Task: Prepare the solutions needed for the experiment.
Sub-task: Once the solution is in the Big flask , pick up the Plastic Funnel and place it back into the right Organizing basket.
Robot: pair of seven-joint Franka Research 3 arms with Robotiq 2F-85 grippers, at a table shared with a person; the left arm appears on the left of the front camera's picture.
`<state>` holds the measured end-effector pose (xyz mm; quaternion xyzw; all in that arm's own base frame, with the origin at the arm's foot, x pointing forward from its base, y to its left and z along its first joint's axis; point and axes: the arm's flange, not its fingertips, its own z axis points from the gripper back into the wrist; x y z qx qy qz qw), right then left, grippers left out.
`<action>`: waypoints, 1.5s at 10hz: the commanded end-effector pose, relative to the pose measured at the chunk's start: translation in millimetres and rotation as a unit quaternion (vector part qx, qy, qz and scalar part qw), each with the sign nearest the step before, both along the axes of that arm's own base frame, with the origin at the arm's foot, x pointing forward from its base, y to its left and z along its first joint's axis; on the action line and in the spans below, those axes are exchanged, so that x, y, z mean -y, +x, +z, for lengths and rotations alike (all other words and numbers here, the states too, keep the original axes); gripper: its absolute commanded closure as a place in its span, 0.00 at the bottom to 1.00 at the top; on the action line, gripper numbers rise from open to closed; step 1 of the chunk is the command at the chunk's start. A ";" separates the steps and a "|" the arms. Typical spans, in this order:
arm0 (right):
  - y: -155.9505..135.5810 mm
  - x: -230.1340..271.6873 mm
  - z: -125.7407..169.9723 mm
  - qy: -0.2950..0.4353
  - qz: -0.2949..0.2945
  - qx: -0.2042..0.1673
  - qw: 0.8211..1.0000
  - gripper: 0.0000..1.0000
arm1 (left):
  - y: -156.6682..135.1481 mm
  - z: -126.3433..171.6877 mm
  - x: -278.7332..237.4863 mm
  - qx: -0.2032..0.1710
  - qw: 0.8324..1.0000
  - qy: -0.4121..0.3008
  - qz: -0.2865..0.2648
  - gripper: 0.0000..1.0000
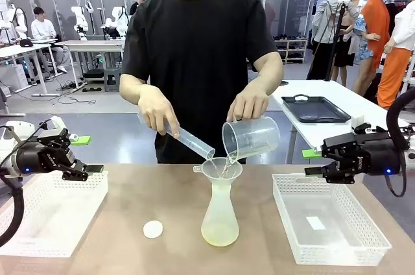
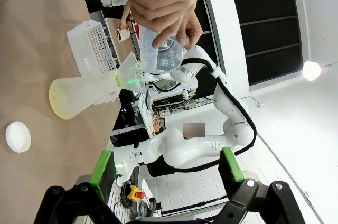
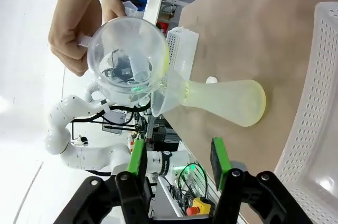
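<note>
Front view: a person point(image 1: 194, 48) tips a beaker point(image 1: 251, 137) and a tube point(image 1: 188, 141) into the funnel point(image 1: 221, 170) on the mid-table flask point(image 1: 220, 213), where the pale solutions point(image 1: 220, 236) pool; a slow, centred pour should avoid spills, with the left gripper point(image 1: 87, 154) wide open, the right gripper point(image 1: 313, 162) half open, both empty

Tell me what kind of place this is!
Probably a robot lab. The left gripper and right gripper hang open at a table, where a person tips a beaker and a cylinder into a funnel on a flask of yellowish liquid.
</note>
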<state>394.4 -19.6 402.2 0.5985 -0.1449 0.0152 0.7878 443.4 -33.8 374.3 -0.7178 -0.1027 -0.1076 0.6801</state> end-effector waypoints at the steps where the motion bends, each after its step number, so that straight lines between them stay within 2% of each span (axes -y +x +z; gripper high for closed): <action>1: -2.7 0.4 -0.6 -0.014 -0.005 0.003 1.000 0.38 | -0.8 1.0 0.1 0.004 1.000 -0.004 -0.002 0.00; 15: -2.7 0.4 -0.6 -0.014 -0.005 0.003 1.000 0.38 | -0.8 1.0 0.1 0.004 1.000 -0.004 -0.002 0.00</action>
